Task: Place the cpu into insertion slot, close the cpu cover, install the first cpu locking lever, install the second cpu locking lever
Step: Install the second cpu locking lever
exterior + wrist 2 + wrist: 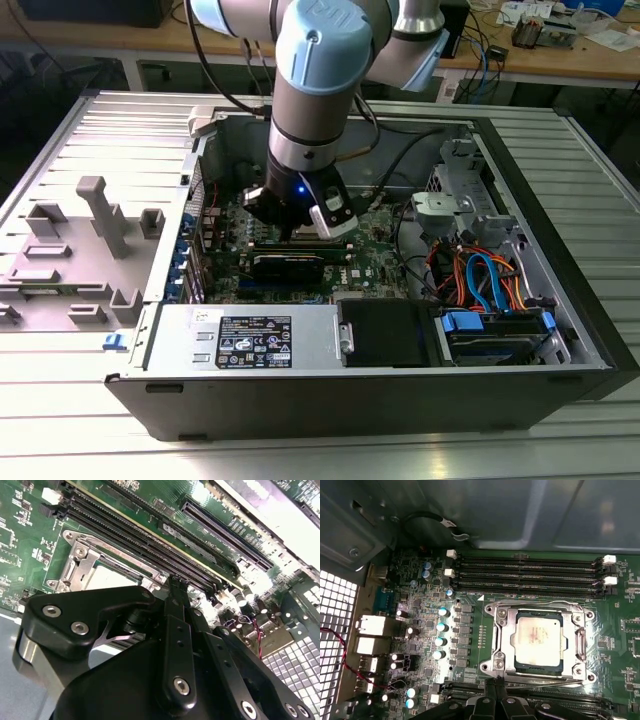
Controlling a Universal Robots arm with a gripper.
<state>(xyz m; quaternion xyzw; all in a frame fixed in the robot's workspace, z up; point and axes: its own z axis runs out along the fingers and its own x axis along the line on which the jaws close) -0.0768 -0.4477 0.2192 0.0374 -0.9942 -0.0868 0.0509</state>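
The open computer case (pixel 520 330) holds the green circuit board (pixel 470 630); the cpu (pixel 538 638) lies in the insertion slot (pixel 502 630), with the cpu cover (pixel 540 607) down around it; the end effector (pixel 495 687) hangs just beside the slot's edge, fingers (pixel 176 592) pressed together, holding nothing.

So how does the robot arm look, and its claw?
The arm is made of round silver-grey tubes with light blue caps on the joints. Black cables run along it. Near the wrist a small blue light glows, beside a white block. The claw is matte black, built from flat linked bars held by silver screws.
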